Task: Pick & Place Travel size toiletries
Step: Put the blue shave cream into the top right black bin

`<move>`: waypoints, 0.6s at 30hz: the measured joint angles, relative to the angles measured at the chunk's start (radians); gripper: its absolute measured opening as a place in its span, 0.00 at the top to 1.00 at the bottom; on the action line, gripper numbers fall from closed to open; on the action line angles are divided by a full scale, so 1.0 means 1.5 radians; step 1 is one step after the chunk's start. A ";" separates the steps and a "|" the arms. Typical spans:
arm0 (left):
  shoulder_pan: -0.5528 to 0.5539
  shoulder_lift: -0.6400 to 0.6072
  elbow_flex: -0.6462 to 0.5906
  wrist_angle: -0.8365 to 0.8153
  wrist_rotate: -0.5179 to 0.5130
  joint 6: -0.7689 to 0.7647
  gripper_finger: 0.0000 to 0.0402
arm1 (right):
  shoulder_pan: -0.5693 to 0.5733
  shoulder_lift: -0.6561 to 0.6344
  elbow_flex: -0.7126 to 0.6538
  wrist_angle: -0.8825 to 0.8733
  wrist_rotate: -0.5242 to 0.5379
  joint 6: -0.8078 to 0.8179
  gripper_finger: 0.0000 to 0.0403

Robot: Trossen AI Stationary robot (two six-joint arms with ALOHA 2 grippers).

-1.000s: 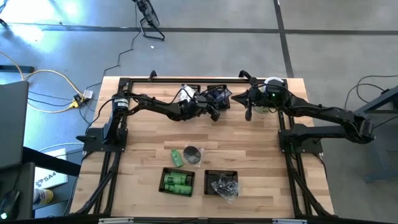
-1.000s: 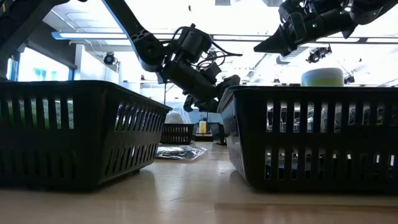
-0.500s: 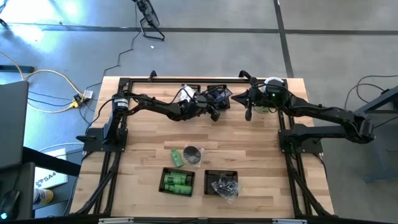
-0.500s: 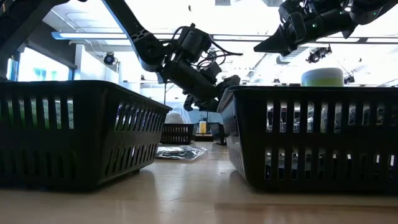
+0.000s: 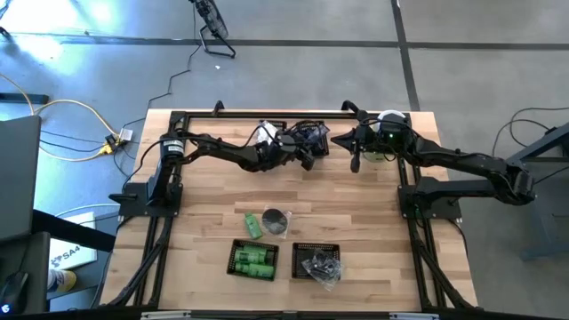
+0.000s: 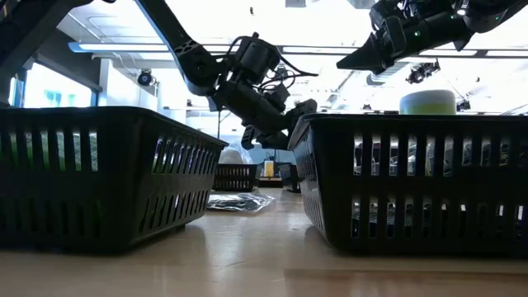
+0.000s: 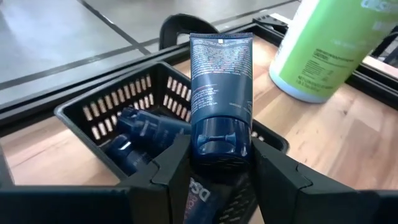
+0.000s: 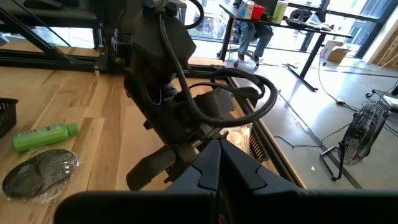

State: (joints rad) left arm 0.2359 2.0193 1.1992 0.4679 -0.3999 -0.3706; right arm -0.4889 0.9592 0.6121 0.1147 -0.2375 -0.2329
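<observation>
Above the far basket (image 7: pixel 99 115), the left gripper (image 7: pixel 219 163) clamps a navy tube (image 7: pixel 221 93); the right gripper (image 8: pixel 214 163) waits closed; a green bottle (image 5: pixel 252 224) and wrapped disc (image 5: pixel 276 221) remain loose.

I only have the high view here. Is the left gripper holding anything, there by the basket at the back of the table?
Observer: Yes. The left wrist view shows the left gripper clamped on the cap end of a dark blue tube.
Operator: Anything in that basket?
Observer: At least two more dark blue tubes lie inside the black basket.
Operator: And the right gripper?
Observer: In its wrist view the right gripper is shut, with nothing between its fingers.
</observation>
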 joint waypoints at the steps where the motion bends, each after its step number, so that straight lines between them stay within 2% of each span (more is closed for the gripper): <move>1: 0.000 0.000 0.000 0.000 0.001 0.000 0.65 | 0.000 0.000 0.000 0.000 0.000 0.000 0.99; 11: 0.000 0.000 0.000 0.001 -0.010 -0.030 0.64 | 0.000 0.000 0.000 0.000 0.000 0.000 0.99; 18: 0.000 0.000 0.000 0.001 -0.011 -0.018 0.51 | 0.000 0.000 0.000 0.000 0.000 0.000 0.99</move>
State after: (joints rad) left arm 0.2359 2.0193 1.1992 0.4694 -0.4159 -0.3972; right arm -0.4889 0.9592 0.6121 0.1149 -0.2375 -0.2330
